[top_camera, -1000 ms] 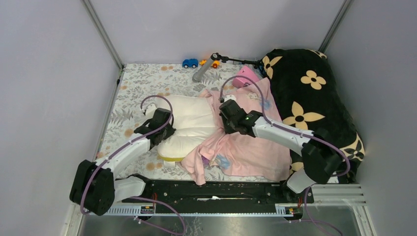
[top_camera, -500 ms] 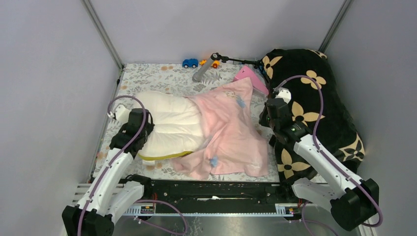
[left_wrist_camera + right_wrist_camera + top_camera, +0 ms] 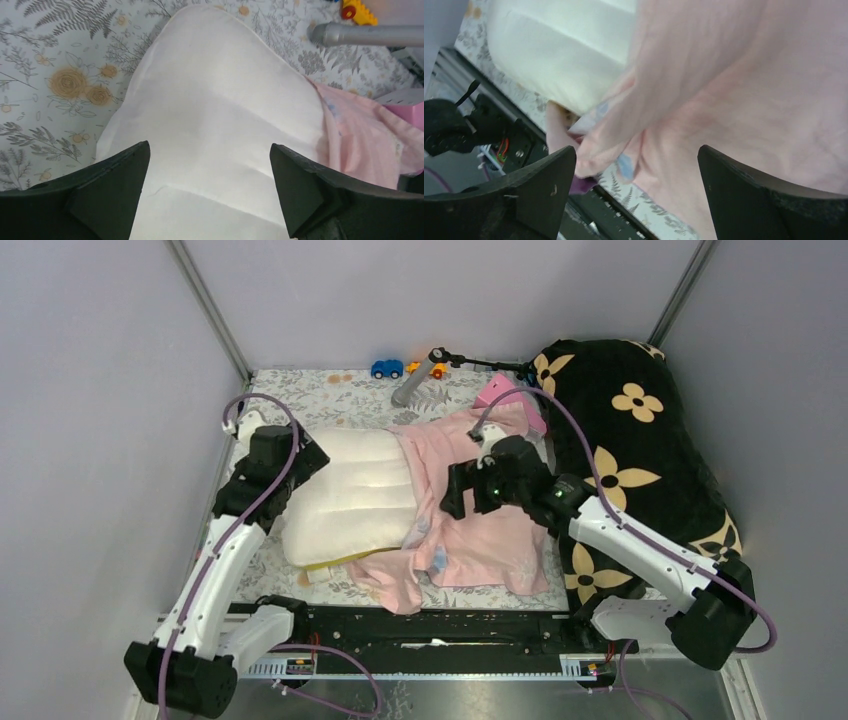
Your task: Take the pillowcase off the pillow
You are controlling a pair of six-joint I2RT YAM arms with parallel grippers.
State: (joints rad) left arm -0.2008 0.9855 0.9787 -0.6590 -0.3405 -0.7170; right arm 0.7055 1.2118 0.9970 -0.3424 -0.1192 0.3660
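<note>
The cream-white pillow [image 3: 350, 498] lies left of centre on the floral mat, with a yellow trim along its near edge. The pale pink pillowcase [image 3: 485, 535] is spread to its right and overlaps the pillow's right end. My left gripper [image 3: 308, 458] hovers open over the pillow's far left part; in the left wrist view its jaws [image 3: 210, 165] stand wide apart above the pillow [image 3: 215, 100], holding nothing. My right gripper [image 3: 455, 498] hangs open over the pillowcase [image 3: 734, 75], near where it meets the pillow [image 3: 564, 45]. Between its jaws [image 3: 636, 170] is nothing.
A black blanket with tan flowers [image 3: 630, 430] is piled at the right. At the back lie a blue toy car [image 3: 386, 368], a grey tube [image 3: 410, 388], an orange toy [image 3: 437, 370] and a pink object [image 3: 505, 395]. A black rail [image 3: 430, 625] runs along the mat's near edge.
Both grippers have gone from nearly shut to wide open. The right arm swung left from the blanket to above the pillowcase. The left arm moved back along the pillow's left end.
</note>
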